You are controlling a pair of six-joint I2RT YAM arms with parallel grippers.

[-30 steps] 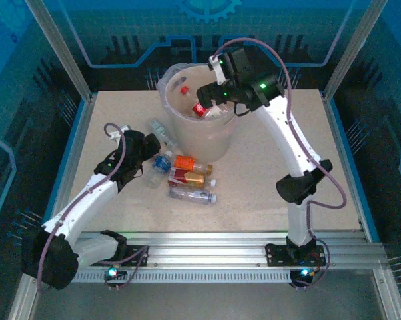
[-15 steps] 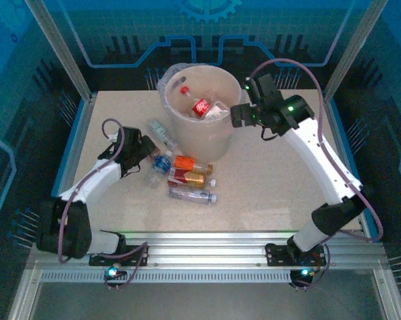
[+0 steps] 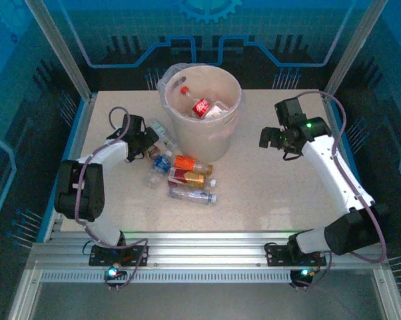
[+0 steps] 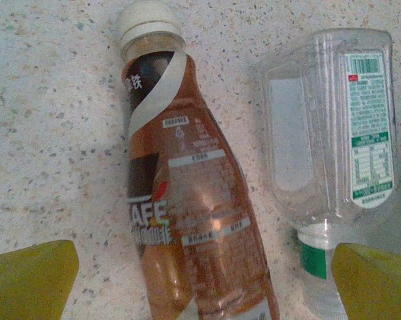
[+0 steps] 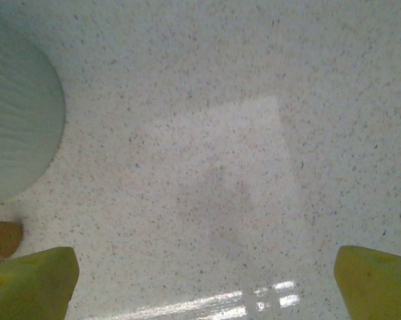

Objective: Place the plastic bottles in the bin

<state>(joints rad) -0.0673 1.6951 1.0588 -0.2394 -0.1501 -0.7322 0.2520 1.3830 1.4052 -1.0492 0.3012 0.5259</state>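
Note:
The beige bin (image 3: 210, 141) stands at the back middle of the table, with a red-labelled bottle (image 3: 202, 107) and other plastic bottles inside. Several bottles lie in front of it: a blue-labelled one (image 3: 161, 163), an orange one (image 3: 189, 162), a red-brown one (image 3: 187, 177) and a clear one (image 3: 191, 195). My left gripper (image 3: 149, 143) hovers open by the bin's left side. In the left wrist view a brown coffee bottle (image 4: 187, 207) with a white cap lies between its yellow fingertips (image 4: 28, 280), beside a clear green-labelled bottle (image 4: 334, 127). My right gripper (image 3: 268, 139) is open over bare table, right of the bin.
In the right wrist view the bin's ribbed wall (image 5: 20, 120) stands at the left, an orange cap (image 5: 2, 239) pokes in low at the left edge, and speckled tabletop (image 5: 214, 173) lies below my right gripper (image 5: 204, 287). A metal frame and blue walls enclose the table.
The right arm has swung from above the bin out to the right and lower, gripper empty. The left arm has moved down, toward the bottles by the bin.

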